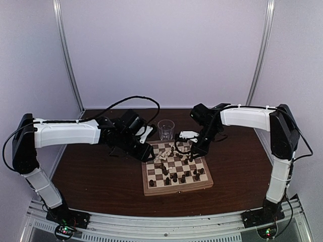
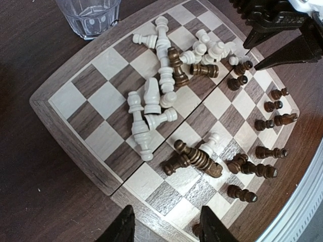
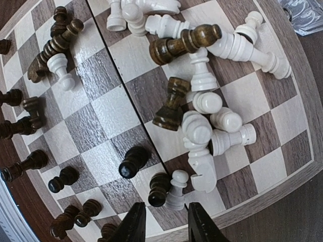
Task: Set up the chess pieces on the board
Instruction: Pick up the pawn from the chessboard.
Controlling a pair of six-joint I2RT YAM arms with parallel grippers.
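The right gripper [image 3: 166,214] has its black jaws narrowly apart over the squares just inside the pale rim of the thick, checkered light-wood board [image 3: 272,194]. A cream-white pawn [image 3: 177,189] and a dark brown pawn [image 3: 159,189] stand just ahead of the tips, unclamped. Beyond them, toppled cream and brown chess pieces [image 3: 202,111] crowd the squares. The left gripper [image 2: 166,219] hangs apart over the opposite rim. A few bare squares lie ahead, and a clear ribbed glass [image 2: 91,17] stands past the far edge.
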